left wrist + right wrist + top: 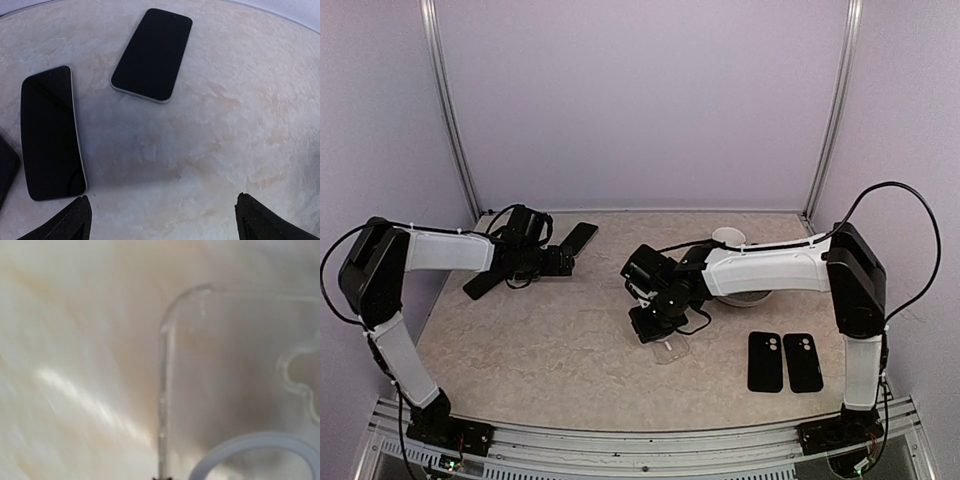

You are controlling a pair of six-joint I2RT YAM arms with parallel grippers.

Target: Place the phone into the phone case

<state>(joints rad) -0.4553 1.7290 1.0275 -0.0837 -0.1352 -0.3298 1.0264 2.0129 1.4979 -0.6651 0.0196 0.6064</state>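
Observation:
Two black-screened phones lie on the table in the left wrist view, one far ahead (152, 55) and one at the left (50, 132). In the top view they lie at the back left, one (578, 238) and the other (485, 283). My left gripper (162, 222) is open and empty, above bare table beside them (563, 262). A clear phone case (672, 349) lies mid-table. My right gripper (655, 326) is low over it, shut on the case's long edge (162, 390). The case's camera cutout (295, 375) shows at the right.
Two black phone cases (765, 361) (803, 362) lie side by side at the front right. A white round object (730, 238) sits behind the right arm, and a white ring (260, 447) shows close to the right wrist camera. A dark object (5, 170) lies at the left edge.

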